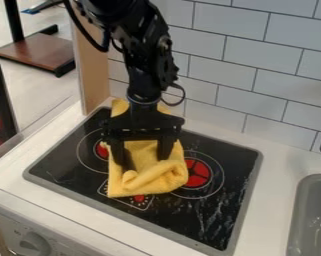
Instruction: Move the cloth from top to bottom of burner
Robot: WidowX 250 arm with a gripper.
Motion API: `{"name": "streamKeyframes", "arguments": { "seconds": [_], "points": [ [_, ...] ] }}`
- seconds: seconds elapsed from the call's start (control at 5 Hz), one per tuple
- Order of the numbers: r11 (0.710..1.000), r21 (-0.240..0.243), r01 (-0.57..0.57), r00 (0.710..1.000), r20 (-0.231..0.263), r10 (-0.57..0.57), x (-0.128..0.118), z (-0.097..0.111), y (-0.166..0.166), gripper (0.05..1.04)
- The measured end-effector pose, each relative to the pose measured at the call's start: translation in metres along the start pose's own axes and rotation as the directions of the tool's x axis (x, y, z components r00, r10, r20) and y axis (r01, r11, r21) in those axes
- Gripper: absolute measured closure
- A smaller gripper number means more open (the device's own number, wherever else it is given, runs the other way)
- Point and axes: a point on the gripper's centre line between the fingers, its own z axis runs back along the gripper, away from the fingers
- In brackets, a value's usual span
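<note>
The black gripper (146,162) hangs over the middle of the stove, its two fingers spread wide. Below and around it lies the yellow cloth (148,184), with a rolled fold near the front and part of it showing behind the gripper toward the wall. Both fingertips are at the cloth's surface; whether they press into it I cannot tell. The cloth lies across the black burner top (216,210), between the left red burner and the right red burner (197,173), partly covering both. The gripper's body hides the cloth's middle.
A grey sink (314,220) is set in the white counter (273,200) at the right. The tiled wall (233,55) rises behind the stove, and a wooden panel (92,65) stands at the back left. A knob (34,244) is on the front at lower left.
</note>
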Motion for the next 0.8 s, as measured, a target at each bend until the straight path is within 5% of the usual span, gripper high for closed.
{"name": "streamKeyframes", "arguments": {
  "seconds": [0.8],
  "points": [
    [0.999,-0.035,-0.019,0.996,-0.090,0.016,-0.022,-0.008,-0.004,0.085]
  ]
}}
